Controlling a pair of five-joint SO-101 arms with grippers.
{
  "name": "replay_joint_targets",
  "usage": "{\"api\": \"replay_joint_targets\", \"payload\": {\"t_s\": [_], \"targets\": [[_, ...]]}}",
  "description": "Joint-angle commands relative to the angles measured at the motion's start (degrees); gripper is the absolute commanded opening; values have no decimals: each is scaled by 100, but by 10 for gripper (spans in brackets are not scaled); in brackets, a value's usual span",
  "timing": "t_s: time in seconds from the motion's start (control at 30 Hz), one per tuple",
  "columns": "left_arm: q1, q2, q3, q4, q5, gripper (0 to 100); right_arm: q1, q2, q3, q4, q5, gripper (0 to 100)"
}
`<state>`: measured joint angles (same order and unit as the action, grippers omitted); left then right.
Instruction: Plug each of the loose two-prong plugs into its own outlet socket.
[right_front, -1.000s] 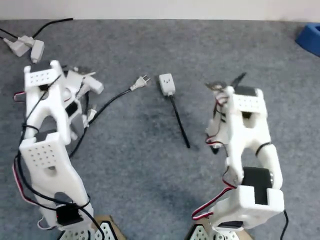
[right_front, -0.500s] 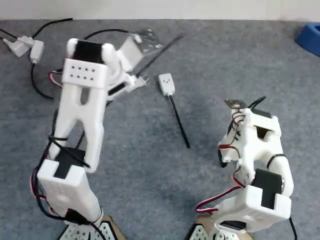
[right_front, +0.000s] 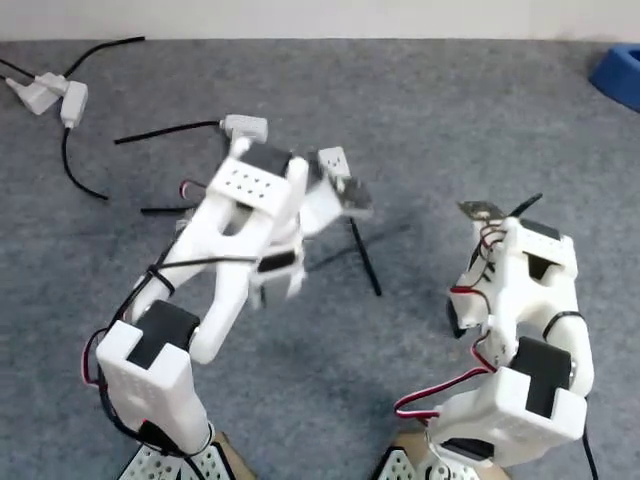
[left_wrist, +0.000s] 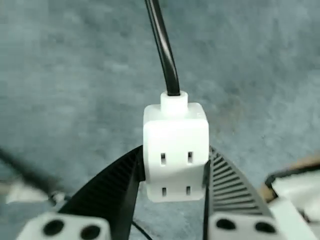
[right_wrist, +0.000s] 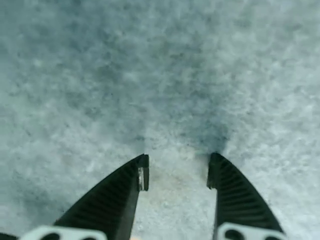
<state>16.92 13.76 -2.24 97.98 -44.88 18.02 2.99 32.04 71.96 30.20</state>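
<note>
My left gripper (left_wrist: 175, 159) has the white outlet socket (left_wrist: 175, 150) between its two black fingers (left_wrist: 116, 189). As far as I can see from the left wrist view, they press against both of its sides and pinch it. The socket's face with its two pairs of slots is turned toward my wrist camera. Its black cord (left_wrist: 162, 47) leaves the far end and runs up to the top edge of that frame, over the grey carpet (left_wrist: 265, 65).

In the high view the left arm (right_front: 235, 240) stretches diagonally from the lower left toward the middle. Its gripper (right_front: 343, 194) is blurred just above centre, so I cannot tell there exactly how the socket sits. A black cord (right_front: 364, 262) trails from under it toward the lower right.

A white outlet socket with a plug (right_front: 246, 127) in it lies on the carpet up and to the left of that gripper, apart from it. Its thin black cord (right_front: 165, 132) runs off to the left, and I cannot make out the plug's prongs. Two more white plug pieces (right_front: 54, 96) lie just beside each other in the upper left corner, with black cords (right_front: 72, 165) curling around them.

My right gripper (right_wrist: 177, 167) is spread, with only carpet between its fingers. In the high view it (right_front: 482, 210) sits at the right of the frame, well apart from the socket. A blue object (right_front: 621, 76) shows at the upper right edge.
</note>
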Motion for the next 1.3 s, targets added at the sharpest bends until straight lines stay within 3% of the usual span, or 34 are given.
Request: {"api": "replay_joint_targets", "payload": {"t_s": [0.0, 0.27, 0.47, 1.03, 1.27], "targets": [[66, -338, 1068, -440, -695, 101, 224, -514, -453, 514, 211, 214], [57, -277, 1455, -809, -1125, 111, -523, -1727, -637, 1481, 343, 214], [-66, -277, 1736, -774, -1371, 150, -910, -2079, -673, 1596, 343, 214], [-453, -277, 1895, -774, -1925, 155, -1112, -2088, -690, 1763, 334, 214], [-453, -277, 1895, -774, -1960, 327, -1112, -2088, -681, 1763, 334, 214]]}}
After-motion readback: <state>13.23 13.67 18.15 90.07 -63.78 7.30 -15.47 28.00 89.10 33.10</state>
